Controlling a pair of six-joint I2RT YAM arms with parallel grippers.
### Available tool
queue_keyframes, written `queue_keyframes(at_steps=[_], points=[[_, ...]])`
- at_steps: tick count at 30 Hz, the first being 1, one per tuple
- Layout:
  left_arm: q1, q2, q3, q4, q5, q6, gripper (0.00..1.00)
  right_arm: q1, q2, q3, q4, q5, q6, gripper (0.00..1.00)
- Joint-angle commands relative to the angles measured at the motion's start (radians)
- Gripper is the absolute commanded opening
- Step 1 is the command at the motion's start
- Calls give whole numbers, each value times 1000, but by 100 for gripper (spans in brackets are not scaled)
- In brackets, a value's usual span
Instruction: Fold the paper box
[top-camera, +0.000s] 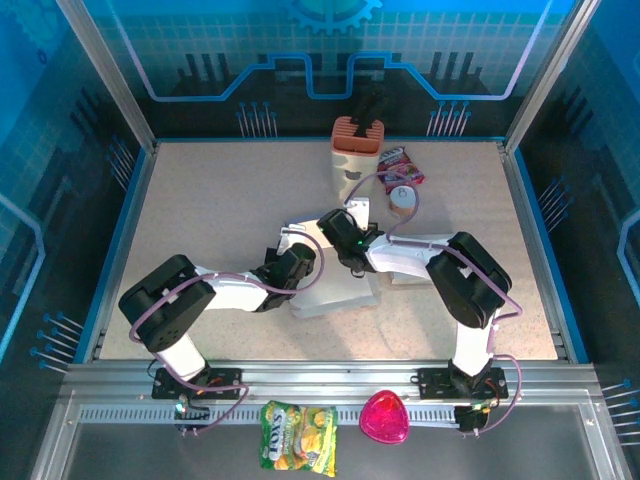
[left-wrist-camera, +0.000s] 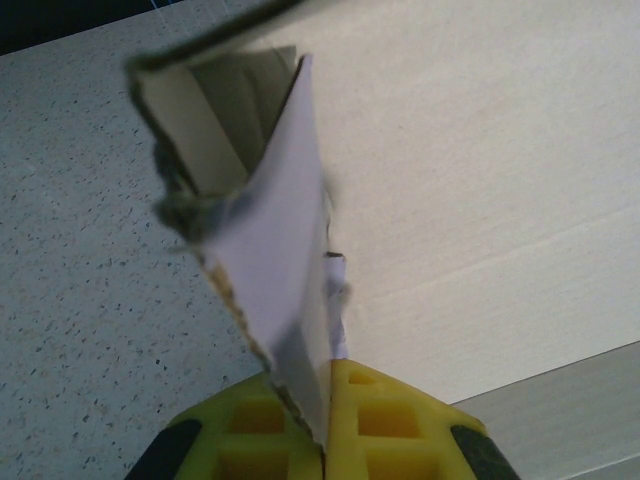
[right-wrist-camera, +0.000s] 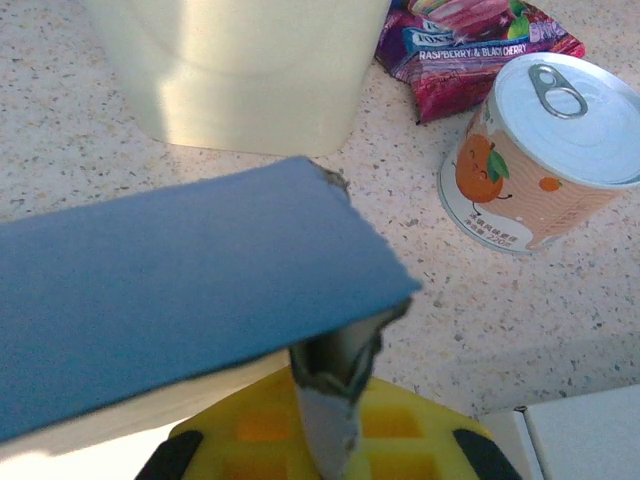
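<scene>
Left gripper (left-wrist-camera: 325, 405): yellow fingers (left-wrist-camera: 385, 415) pressed together on a raised white flap of the paper box (left-wrist-camera: 480, 180), gripped at the flap's ragged lower edge. Right gripper (right-wrist-camera: 325, 425): likewise clamped on a thin flap, whose broad panel, shaded blue-grey, stands over the speckled table (right-wrist-camera: 480, 330). The box lies part-folded at the middle of the table, between the two wrists, with its large panels flat. Material: thin white card with a duller tan inner face, marked by scored lines. Judged light, stiff across a panel, ready to bend at a crease, and apt to tear or crush at its edges. It is best held near a flap's free edge, just beside the fold line. Beyond: a fruit can (right-wrist-camera: 545, 160), a raspberry packet (right-wrist-camera: 470, 45), a cream container (right-wrist-camera: 240, 70)
</scene>
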Motion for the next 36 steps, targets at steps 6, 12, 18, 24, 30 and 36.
queue_keyframes(at_steps=[6,12,18,24,30,36], points=[[-3,-12,10,-35,-33,-1,0,-20,19,17,-13,52,23,9],[-3,-14,7,-35,-34,4,0,-40,36,34,-22,43,2,0],[-3,-8,15,-34,-31,1,0,-20,67,95,-198,113,124,0],[-2,-15,4,-19,-18,12,0,10,54,90,-242,126,157,0],[-2,-37,-37,74,55,59,0,9,30,35,-231,124,168,0],[-2,-34,-36,85,82,80,0,-11,19,-1,-87,37,71,10]])
